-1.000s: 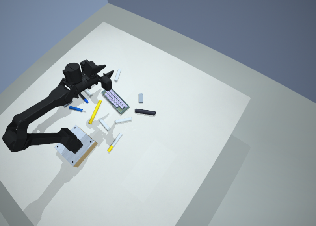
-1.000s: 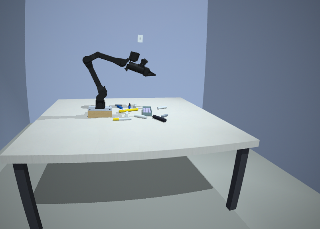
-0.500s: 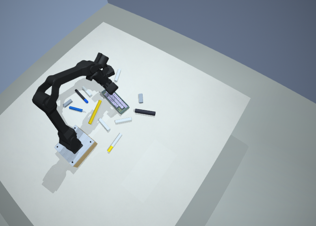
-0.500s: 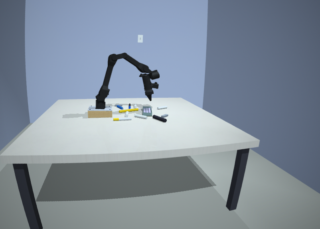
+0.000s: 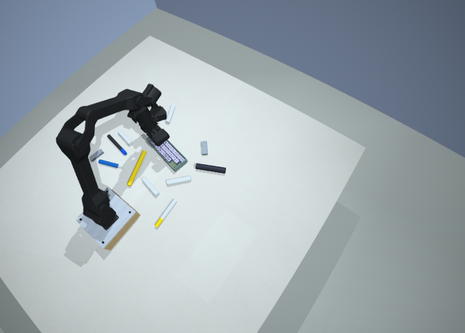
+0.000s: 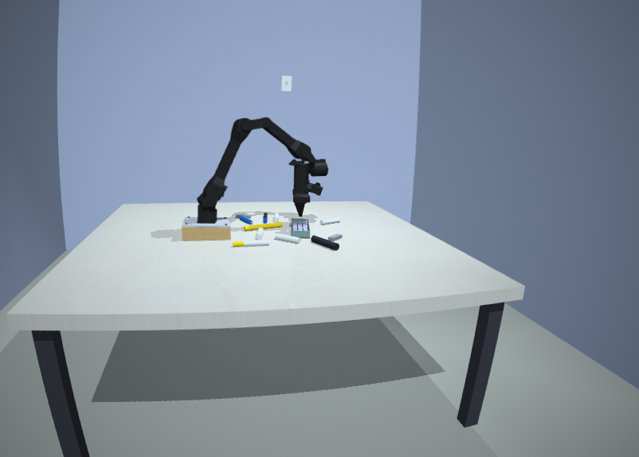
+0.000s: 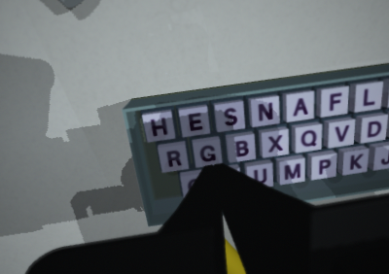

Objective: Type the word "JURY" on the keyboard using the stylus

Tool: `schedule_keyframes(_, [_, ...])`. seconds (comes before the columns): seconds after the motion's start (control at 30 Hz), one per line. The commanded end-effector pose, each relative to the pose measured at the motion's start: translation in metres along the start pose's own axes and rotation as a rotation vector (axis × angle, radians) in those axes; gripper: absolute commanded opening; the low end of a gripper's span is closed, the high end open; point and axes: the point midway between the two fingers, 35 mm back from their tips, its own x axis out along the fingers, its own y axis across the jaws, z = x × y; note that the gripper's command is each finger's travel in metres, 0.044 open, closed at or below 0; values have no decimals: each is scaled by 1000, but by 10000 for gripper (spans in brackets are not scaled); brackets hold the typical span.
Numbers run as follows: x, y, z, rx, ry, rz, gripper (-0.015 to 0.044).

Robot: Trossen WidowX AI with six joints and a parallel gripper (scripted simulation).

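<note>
The keyboard [image 5: 181, 167] [image 6: 300, 233] [image 7: 267, 85] lies on the desk with pale, dark-lettered keys. My gripper [image 6: 300, 214] [image 7: 214, 174] is shut and empty, pointing down above the keyboard. In the wrist view its tips cover part of the bottom row near G. The R key [image 7: 173, 160], the U key [image 7: 260, 175] and part of the J key [image 7: 384, 158] show; I cannot make out Y. Several pen-like things lie around; I cannot tell which is the stylus: a blue pen with a thin pale tip [image 5: 108, 163], a black pen with a blue end [image 5: 117, 144] and a yellow stick [image 5: 136, 168] [image 6: 263, 226] [image 7: 234, 259].
A thick black rod [image 5: 210, 168] [image 6: 325, 243] and a grey block [image 5: 203, 148] [image 6: 335, 236] lie beyond the keyboard. A white stick with a yellow end [image 5: 165, 213] [image 6: 250, 244] and white sticks [image 5: 178, 180] [image 5: 150, 187] lie nearer the arm's base [image 5: 129, 212]. Another white stick [image 5: 170, 113] lies past the gripper.
</note>
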Motion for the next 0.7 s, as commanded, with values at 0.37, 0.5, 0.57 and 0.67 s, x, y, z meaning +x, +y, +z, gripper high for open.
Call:
schedule_keyframes(0.37, [2, -62, -2, 10, 9, -9, 0])
schedule_keyframes(0.5, [2, -73, -1, 10, 9, -10, 0])
schedule_keyframes(0.57, [2, -104, -1, 10, 9, -12, 0])
schedule_keyframes(0.67, [2, -128, -2, 10, 9, -14, 0])
